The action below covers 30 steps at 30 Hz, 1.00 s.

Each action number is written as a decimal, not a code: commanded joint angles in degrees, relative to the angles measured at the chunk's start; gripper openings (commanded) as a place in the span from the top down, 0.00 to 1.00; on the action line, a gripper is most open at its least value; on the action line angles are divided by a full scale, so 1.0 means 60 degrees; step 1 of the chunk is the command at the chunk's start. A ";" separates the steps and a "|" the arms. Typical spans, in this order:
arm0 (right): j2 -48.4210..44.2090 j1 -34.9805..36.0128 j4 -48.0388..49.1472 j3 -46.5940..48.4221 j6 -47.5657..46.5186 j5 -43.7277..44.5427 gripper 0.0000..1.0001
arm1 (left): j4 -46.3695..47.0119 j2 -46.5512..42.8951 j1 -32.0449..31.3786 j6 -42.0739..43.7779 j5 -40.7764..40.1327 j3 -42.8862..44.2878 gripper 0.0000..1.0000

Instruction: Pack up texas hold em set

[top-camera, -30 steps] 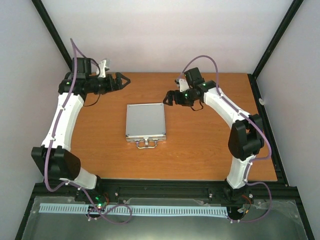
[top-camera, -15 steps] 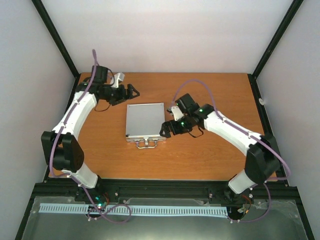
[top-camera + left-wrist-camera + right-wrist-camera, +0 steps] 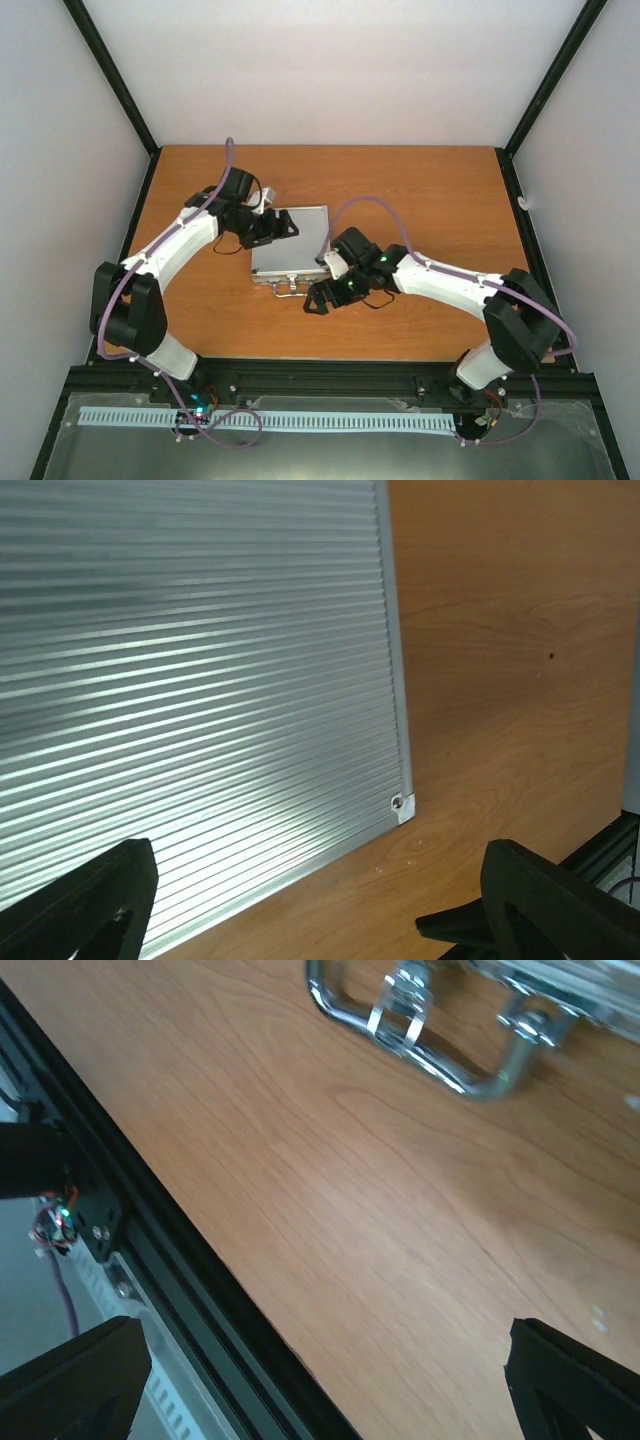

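The small silver aluminium case (image 3: 290, 243) lies shut and flat in the middle of the table, its chrome handle (image 3: 290, 289) toward the near edge. Its ribbed lid fills the left part of the left wrist view (image 3: 200, 680). My left gripper (image 3: 290, 226) is open and empty, hovering over the case's far left part. My right gripper (image 3: 312, 303) is open and empty, low over the table just near-right of the handle, which shows at the top of the right wrist view (image 3: 420, 1030). Chips, card box, triangle, dice and discs are out of view.
The wooden table (image 3: 420, 190) is bounded by a black frame rail (image 3: 330, 375) at the near edge, also in the right wrist view (image 3: 150, 1260). Black posts and white walls stand at the sides and back.
Both arms have swung in toward the case. The left gripper moved from the far left corner to over the lid. The right gripper moved from beside the case's right edge down to the handle.
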 commanded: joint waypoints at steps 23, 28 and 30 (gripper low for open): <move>0.2707 0.1392 0.5875 0.0249 0.6025 0.2092 0.23 | 0.0842 0.1327 -0.0169 0.1195 -0.0524 -0.0873 0.13; 0.2554 0.1663 0.5616 -0.0078 0.6988 0.3366 0.37 | 0.0799 0.1527 -0.0169 0.1359 -0.0253 -0.0660 0.13; 0.2490 0.1694 0.5599 -0.0337 0.7407 0.3632 0.40 | 0.0722 0.1542 -0.0169 0.1436 -0.0214 -0.0606 0.13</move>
